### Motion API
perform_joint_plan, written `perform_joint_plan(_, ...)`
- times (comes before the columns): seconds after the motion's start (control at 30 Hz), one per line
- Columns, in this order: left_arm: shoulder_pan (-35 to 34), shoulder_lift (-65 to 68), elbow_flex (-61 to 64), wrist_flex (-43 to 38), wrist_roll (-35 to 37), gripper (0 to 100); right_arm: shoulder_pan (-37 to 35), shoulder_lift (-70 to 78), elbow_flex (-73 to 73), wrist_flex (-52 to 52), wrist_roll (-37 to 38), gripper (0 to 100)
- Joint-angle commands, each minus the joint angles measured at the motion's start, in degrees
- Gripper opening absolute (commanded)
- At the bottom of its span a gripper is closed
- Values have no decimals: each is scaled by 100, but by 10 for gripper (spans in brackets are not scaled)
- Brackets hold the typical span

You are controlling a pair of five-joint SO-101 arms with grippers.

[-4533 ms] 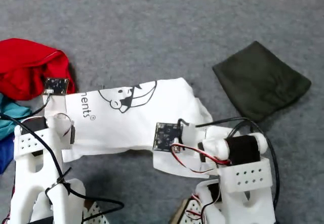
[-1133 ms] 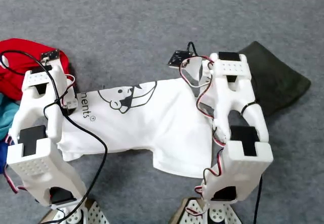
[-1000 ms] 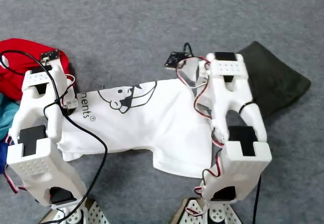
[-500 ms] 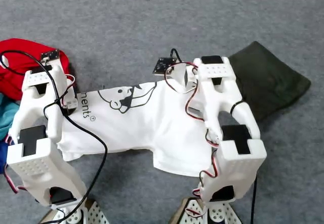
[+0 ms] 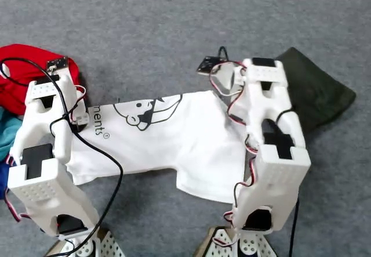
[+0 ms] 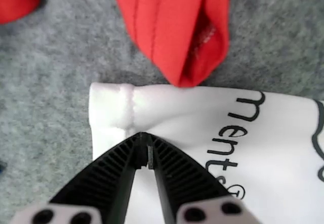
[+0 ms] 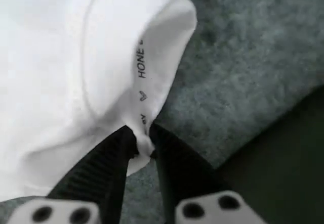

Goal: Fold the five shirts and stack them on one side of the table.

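1. Both arms have moved farther out over the cloth to the far edge of the white shirt [image 5: 168, 141]. In the last second the right one has drifted inward and back out, tugging its corner of the cloth.
2. That white shirt lies folded in half lengthwise across the middle of the tabletop, between the two arms.
3. A folded dark green shirt [image 5: 319, 94] sits just beside the right arm, at the right side.
4. A crumpled red shirt [image 5: 23, 80] lies at the left side, one sleeve touching the white shirt's end, with a teal shirt [image 5: 6, 138] beside it.
5. The left fingers [image 6: 143, 152] are closed together on the white shirt, just inside its stitched end.
6. The right fingers [image 7: 130, 139] are pinched shut on the rolled collar, by the printed neck label.
7. Risks, as I judge them:
   - Both holds take little cloth, so either could slip on lifting and leave a crooked fold.
   - The red sleeve may drag along.
   - The right arm may nudge the folded green shirt.
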Motion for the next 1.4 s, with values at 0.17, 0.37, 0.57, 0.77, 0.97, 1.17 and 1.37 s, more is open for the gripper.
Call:
perform_joint_plan(0.17, 18, 31, -176, -141, 18, 19, 541, -22, -435, 18, -79, 23)
perform_joint_plan(0.37, 18, 31, -176, -141, 18, 19, 699, -171, -822, 299, -316, 239)
perform_joint_plan(0.57, 18, 31, -176, -141, 18, 19, 576, -1156, -1007, 1090, -316, 239)
perform_joint_plan(0.77, 0, 22, -167, -141, 35, 19, -374, -1921, -945, 1310, -457, 37)
perform_joint_plan(0.97, 0, 22, -167, -141, 35, 19, -1780, -1464, -593, 545, -1134, 14)
perform_joint_plan(1.17, 0, 22, -167, -141, 26, 19, -1701, -180, -655, 0, -1336, 9)
perform_joint_plan(1.37, 18, 22, -176, -9, 9, 19, -804, 945, -1429, -325, -1152, 9)
